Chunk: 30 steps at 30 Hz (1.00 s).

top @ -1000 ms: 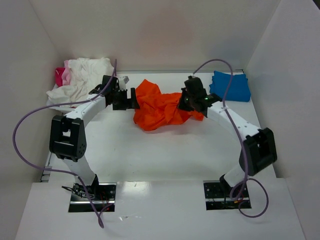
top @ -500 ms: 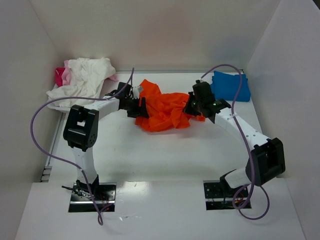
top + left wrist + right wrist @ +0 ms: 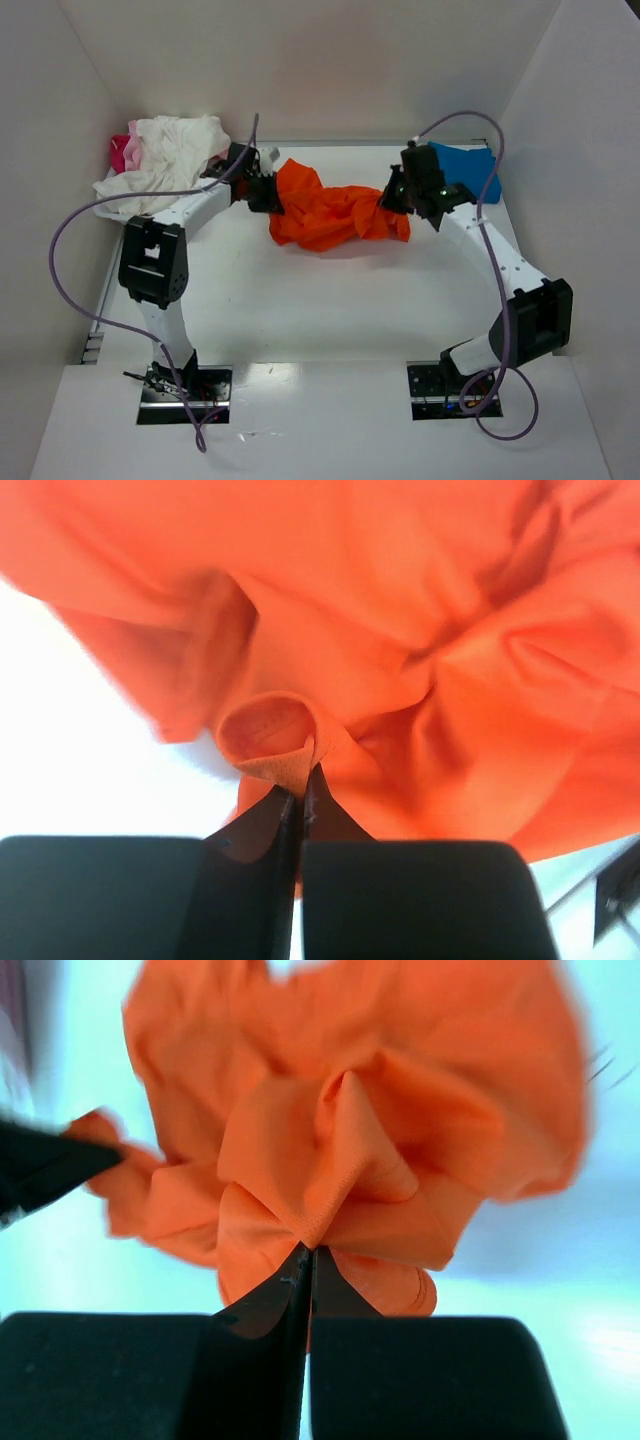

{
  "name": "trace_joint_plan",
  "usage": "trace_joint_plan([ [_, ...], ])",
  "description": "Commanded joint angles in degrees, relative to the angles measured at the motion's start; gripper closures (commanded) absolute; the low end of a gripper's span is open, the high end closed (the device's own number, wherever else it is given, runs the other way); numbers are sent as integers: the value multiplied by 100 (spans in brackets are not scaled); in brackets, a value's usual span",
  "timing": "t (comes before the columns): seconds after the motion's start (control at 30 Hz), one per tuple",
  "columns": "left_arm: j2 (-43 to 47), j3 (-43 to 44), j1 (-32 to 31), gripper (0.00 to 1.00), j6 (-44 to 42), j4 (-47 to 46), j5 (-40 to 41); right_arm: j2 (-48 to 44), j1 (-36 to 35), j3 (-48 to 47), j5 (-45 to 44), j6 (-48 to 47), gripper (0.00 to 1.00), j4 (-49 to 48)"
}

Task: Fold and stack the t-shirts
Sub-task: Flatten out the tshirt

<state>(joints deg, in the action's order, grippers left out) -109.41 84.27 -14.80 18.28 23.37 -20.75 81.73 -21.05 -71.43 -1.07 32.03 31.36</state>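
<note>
Top view: orange t-shirt is bunched and stretched across the far middle of the table, between the 2 arms. Left gripper pinches its left end, right gripper pinches its right end. Blue t-shirt lies folded far right, just behind the right gripper. White t-shirt is heaped far left, pink t-shirt showing at its far-left edge. Left wrist: jaws pressed together on a small fold of orange cloth, rest of the shirt crumpled beyond. Right wrist: jaws closed on a tuck of orange cloth, shirt bunched ahead, view slightly blurred.
</note>
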Motion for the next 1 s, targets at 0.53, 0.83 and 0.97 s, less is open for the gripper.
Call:
trace_joint_plan([
  [0.53, 1124, 5148, 1225, 100, 45, 801, 765, 371, 1331, -4344, -252, -1015, 100, -209],
  [0.83, 1273, 5781, 1225, 100, -171, 1179, 1201, -69, 1384, -4158, -315, -1068, 100, -354],
  [0.97, 1596, 5507, 1225, 100, -246, 1232, 1424, -410, 1384, -3584, -238, -977, 100, -437],
])
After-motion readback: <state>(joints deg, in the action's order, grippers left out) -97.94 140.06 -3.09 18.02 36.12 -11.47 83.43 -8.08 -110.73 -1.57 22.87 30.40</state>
